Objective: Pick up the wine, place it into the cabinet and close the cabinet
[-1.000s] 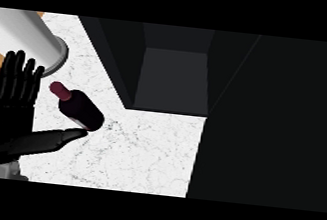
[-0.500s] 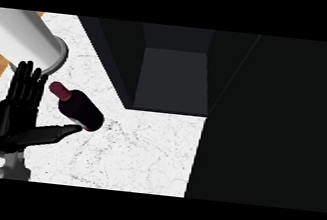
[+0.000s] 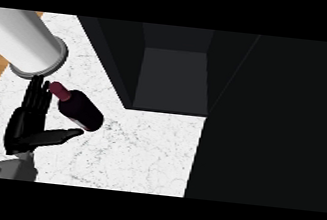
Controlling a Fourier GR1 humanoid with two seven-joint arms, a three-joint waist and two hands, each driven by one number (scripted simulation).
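From the head view I judge I am in the first step, the approach to the pick: the wine [image 3: 77, 109] is not yet grasped and the cabinet [image 3: 174, 73] stands open ahead, its dark inside showing past the bottle. The bottle stands on the white marbled desk [image 3: 140, 150], its neck tipped toward the upper left in this view, just below a large white cylinder [image 3: 21, 42] at the upper left. My left robot hand [image 3: 31, 123] is released, fingers straight and pointing up along the bottle's left side, thumb stretched out beneath its base; the thumb tip looks to be touching or very nearly touching the bottle, and I cannot tell which. The next move, as I read it, calls for bringing the still-open hand lower and further right, up to the bottle's body, before curling the fingers or any lift toward the cabinet. The right robot hand does not show here.
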